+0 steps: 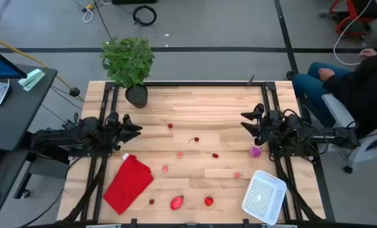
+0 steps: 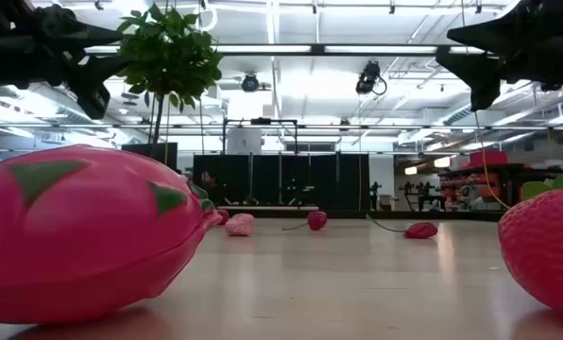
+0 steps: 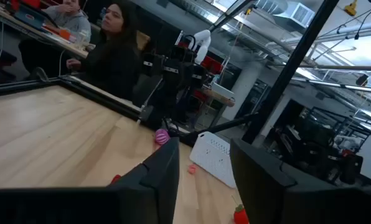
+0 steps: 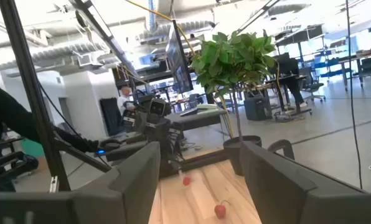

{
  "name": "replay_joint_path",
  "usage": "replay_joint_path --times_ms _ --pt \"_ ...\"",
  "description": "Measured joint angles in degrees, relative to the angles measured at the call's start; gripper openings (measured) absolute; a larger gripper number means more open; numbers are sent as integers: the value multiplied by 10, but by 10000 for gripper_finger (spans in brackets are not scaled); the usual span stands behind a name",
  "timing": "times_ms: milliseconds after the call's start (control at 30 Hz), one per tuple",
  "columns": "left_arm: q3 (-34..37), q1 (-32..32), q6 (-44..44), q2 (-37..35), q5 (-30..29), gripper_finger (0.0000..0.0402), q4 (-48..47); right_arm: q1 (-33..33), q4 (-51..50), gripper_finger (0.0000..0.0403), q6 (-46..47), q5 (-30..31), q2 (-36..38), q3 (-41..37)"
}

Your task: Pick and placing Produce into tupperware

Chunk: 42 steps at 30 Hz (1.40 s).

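The produce lies scattered on the wooden table: small red bits, a cherry, pink bits, a purple ball, a pink-red fruit and a strawberry near the near edge. The white perforated tupperware rests flat at the near right corner; the left wrist view shows the tupperware beside the purple ball. My left gripper hovers open at the table's left side, above the table. My right gripper hovers open at the right side, just beyond the purple ball.
A red folded cloth lies at the near left. A potted plant stands at the far left edge. A seated person is beyond the table's right side. In the low view the pink fruit and strawberry loom close.
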<state>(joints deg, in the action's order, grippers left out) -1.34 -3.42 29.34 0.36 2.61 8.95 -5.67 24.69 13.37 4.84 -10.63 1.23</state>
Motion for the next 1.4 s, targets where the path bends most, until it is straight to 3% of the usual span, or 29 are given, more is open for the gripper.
replay_joint_path --times_ms 1400 --pt "0 0 -1 0 0 152 0 0 0 231 0 0 0 0"
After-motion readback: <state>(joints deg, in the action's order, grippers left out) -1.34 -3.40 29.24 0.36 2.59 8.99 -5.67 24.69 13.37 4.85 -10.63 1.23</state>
